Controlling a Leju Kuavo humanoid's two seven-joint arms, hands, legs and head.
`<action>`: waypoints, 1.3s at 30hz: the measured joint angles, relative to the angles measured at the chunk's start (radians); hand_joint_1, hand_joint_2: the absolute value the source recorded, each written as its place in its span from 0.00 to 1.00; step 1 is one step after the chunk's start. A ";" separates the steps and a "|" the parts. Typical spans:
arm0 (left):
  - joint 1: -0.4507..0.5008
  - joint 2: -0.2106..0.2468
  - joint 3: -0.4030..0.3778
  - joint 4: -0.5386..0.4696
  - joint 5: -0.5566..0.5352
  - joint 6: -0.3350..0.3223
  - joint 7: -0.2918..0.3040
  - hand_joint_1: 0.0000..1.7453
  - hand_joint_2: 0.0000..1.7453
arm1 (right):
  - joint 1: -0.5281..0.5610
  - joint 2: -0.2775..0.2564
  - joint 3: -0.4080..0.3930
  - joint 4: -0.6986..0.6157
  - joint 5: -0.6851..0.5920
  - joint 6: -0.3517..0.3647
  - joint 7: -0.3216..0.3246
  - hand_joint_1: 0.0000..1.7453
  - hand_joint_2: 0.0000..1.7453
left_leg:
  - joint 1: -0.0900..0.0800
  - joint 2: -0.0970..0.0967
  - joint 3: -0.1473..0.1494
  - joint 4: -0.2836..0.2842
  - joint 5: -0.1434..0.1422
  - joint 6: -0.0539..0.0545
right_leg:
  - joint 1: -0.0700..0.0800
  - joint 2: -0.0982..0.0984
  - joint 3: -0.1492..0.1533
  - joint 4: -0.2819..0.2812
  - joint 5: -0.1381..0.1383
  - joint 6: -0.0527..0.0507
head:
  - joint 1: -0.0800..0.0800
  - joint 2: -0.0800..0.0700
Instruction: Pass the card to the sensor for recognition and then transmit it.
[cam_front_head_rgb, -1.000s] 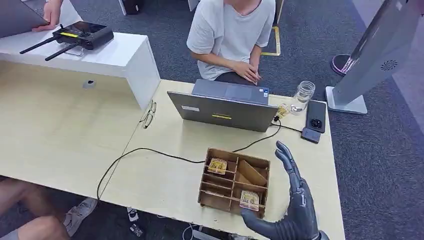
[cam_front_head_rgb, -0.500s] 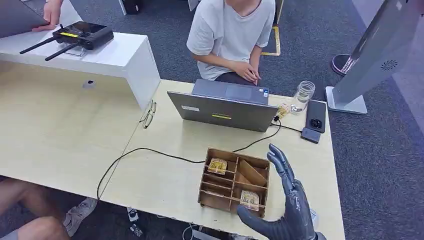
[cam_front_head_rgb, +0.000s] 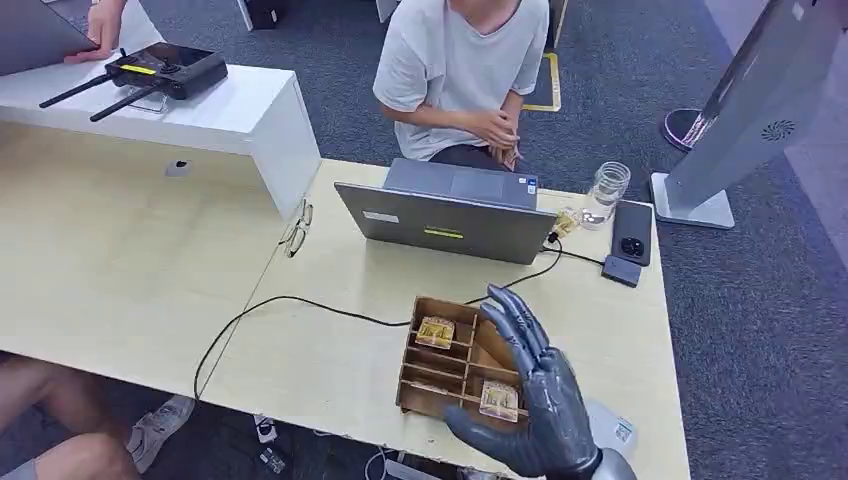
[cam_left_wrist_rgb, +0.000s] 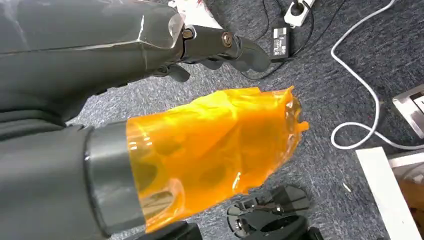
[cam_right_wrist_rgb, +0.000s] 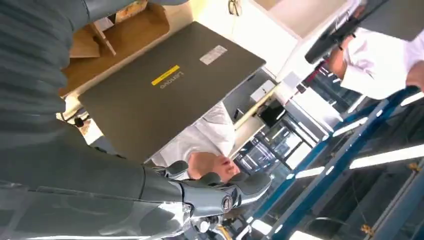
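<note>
Pale desk (cam_front_head_rgb: 330, 350), laptop (cam_front_head_rgb: 447, 224) behind wooden box (cam_front_head_rgb: 466, 362), right robot hand (cam_front_head_rgb: 530, 400) spread, empty.

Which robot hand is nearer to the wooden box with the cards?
The right robot hand is nearer: it hovers open over the wooden box on the table. The left robot hand hangs down above the carpet floor.
</note>
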 joint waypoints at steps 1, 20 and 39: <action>0.000 0.000 0.000 0.000 -0.001 0.000 0.000 0.00 0.00 | -0.004 0.000 0.006 0.006 0.004 0.002 0.002 0.00 1.00 | 0.000 0.000 0.000 0.000 0.000 0.000 | 0.000 0.000 0.000 0.000 0.000 0.000 | 0.000 0.000; 0.000 0.000 0.011 0.000 -0.004 0.000 0.002 0.00 0.00 | -0.035 -0.013 0.068 0.089 0.158 -0.008 0.112 0.00 1.00 | 0.000 0.000 0.000 0.000 0.000 0.000 | 0.000 0.000 0.000 0.000 0.000 0.000 | 0.000 0.000; 0.000 0.000 0.022 0.000 0.002 0.001 0.002 0.00 0.00 | -0.037 -0.019 0.082 0.102 0.180 -0.006 0.122 0.00 1.00 | 0.000 0.000 0.000 0.000 0.000 0.000 | 0.000 0.000 0.000 0.000 0.000 0.000 | 0.000 0.000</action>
